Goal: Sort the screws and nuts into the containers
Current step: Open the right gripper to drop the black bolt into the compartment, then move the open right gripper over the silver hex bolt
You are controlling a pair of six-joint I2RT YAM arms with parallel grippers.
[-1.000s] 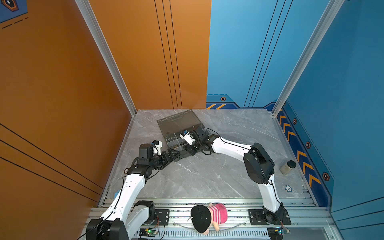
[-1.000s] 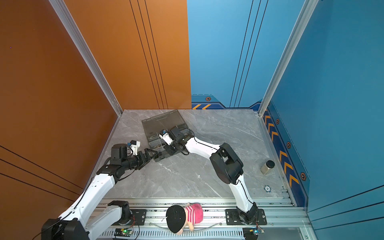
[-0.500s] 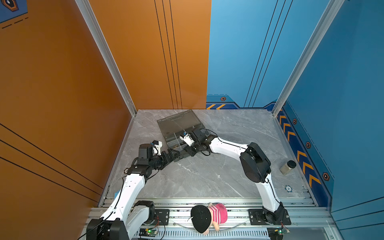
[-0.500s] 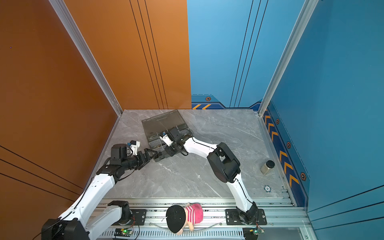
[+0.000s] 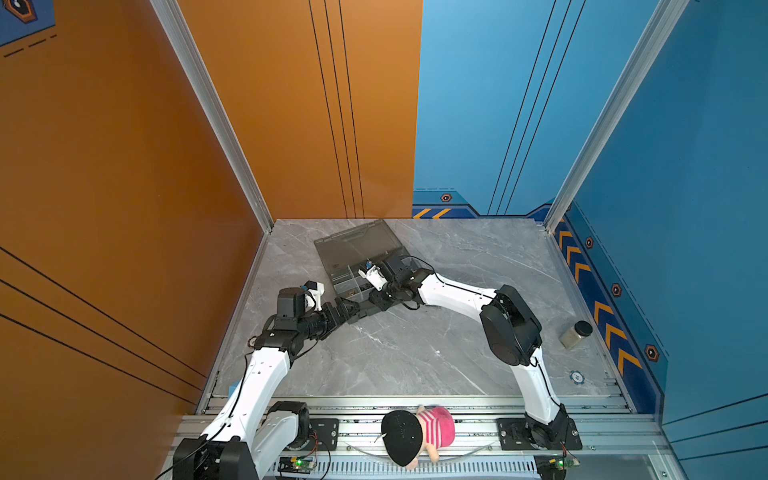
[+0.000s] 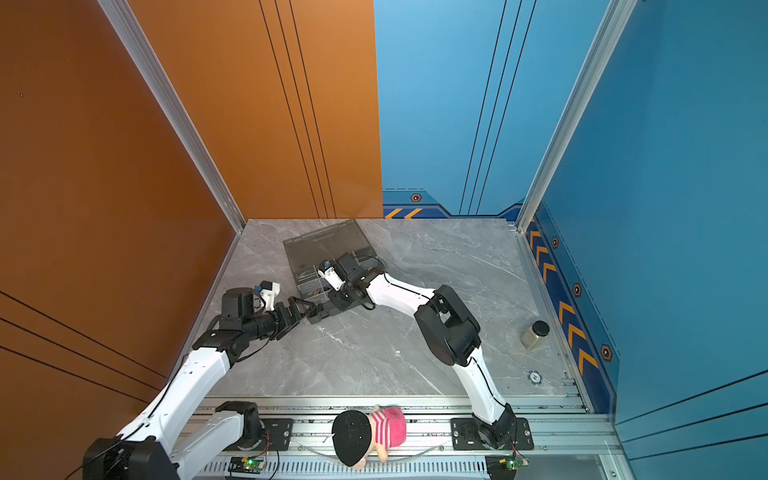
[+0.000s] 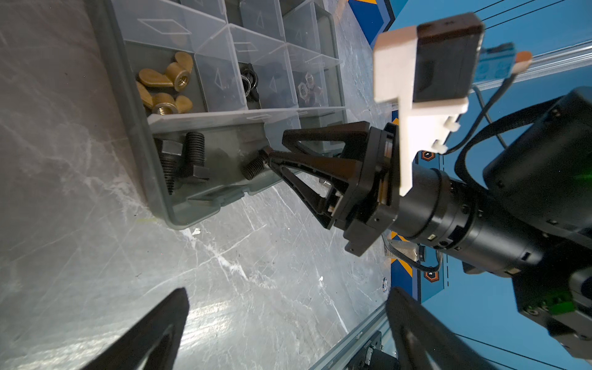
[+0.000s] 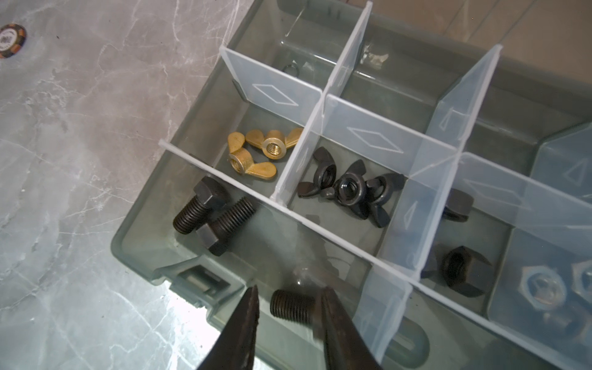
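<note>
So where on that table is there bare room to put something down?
Widest bare patch: the table between both arms, up to the front rail. Also bare between the case and the jar. Crowded at the case's near corner, around the left gripper and right gripper.

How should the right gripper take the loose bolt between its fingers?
Grip the bolt by its threaded shank, from above. Its length runs from jaw to jaw of the open right gripper, with the head hidden behind one, so closing now would clamp it end to end. Turning the wrist a quarter, so the jaws close across the shank, looks steadier. The nearby divider may limit that turn.
</note>
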